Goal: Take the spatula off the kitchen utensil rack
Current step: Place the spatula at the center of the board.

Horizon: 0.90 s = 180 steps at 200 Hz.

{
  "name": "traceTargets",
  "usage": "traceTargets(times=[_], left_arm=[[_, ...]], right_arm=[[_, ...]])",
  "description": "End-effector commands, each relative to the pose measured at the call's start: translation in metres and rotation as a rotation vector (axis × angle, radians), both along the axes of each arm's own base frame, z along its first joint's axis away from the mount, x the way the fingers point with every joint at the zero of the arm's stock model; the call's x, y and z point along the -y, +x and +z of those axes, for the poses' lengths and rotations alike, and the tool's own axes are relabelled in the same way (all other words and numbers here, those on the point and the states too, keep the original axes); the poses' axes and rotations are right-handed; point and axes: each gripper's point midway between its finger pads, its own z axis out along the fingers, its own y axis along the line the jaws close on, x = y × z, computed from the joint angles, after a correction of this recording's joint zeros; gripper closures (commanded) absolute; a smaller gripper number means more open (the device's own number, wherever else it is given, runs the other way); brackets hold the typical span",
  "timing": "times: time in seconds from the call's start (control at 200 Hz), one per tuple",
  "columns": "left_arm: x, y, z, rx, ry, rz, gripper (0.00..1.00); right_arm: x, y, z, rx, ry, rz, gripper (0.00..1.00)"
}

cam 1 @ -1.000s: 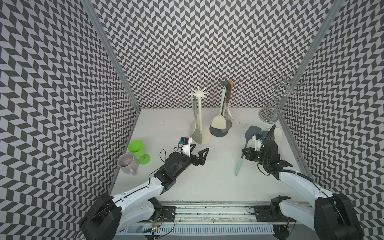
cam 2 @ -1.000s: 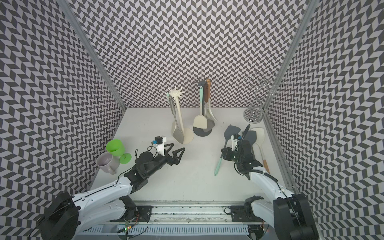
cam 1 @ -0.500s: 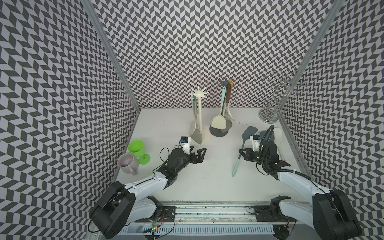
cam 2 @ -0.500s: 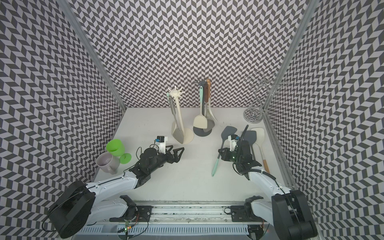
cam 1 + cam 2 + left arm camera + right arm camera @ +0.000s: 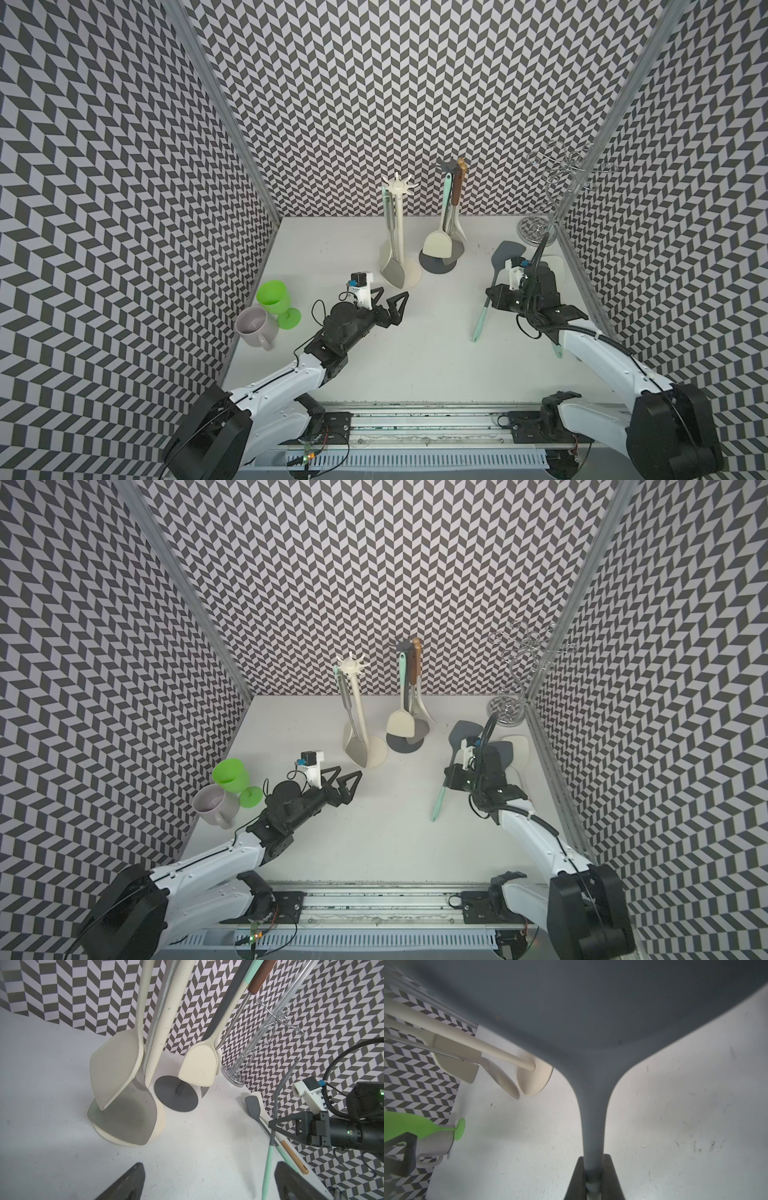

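The spatula (image 5: 508,253) (image 5: 466,733) has a dark grey blade and a mint handle. My right gripper (image 5: 492,297) (image 5: 451,777) (image 5: 593,1172) is shut on its shaft, off the racks, over the right side of the table. Its blade (image 5: 591,1043) fills the right wrist view. A dark grey utensil rack (image 5: 451,199) (image 5: 409,679) at the back carries a cream spatula (image 5: 437,245). A cream rack (image 5: 400,232) carries a grey spatula (image 5: 392,272). My left gripper (image 5: 392,294) (image 5: 347,773) (image 5: 209,1164) is open and empty, just in front of the cream rack's base.
A green goblet (image 5: 274,297) and a grey mug (image 5: 254,328) stand by the left wall. A wire stand (image 5: 536,226) is in the back right corner. More utensils (image 5: 517,746) lie along the right wall, partly under my right arm.
My right gripper has shifted the held spatula slightly, toward the back. My left gripper, still open, has edged a little to the left.
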Motion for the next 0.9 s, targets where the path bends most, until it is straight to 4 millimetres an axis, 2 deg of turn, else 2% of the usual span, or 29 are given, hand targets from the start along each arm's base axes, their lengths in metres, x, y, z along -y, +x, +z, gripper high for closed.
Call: traceTargets(times=[0.0, 0.185, 0.295, 0.586, 0.776, 0.896], left_arm=[[-0.003, -0.004, 0.006, 0.013, -0.037, -0.002, 0.01], [-0.005, -0.007, 0.007, 0.010, -0.056, 0.000, 0.01], [-0.006, -0.008, 0.008, 0.012, -0.065, 0.000, 0.01], [-0.002, -0.009, -0.002, -0.014, -0.070, -0.020, 0.01], [-0.003, -0.008, -0.004, -0.010, -0.060, -0.013, 0.01], [-0.005, -0.008, 0.000, 0.001, -0.064, -0.008, 0.01]], right_arm=[[0.013, 0.001, 0.002, -0.021, -0.128, -0.003, 1.00], [0.024, 0.002, -0.006, -0.072, -0.256, 0.027, 1.00], [0.023, 0.003, -0.012, -0.140, -0.288, 0.054, 1.00], [0.040, 0.011, -0.071, -0.460, -0.443, 0.079, 1.00], [0.071, 0.014, -0.093, -0.582, -0.518, 0.019, 1.00], [0.090, 0.012, -0.096, -0.615, -0.574, -0.028, 1.00]])
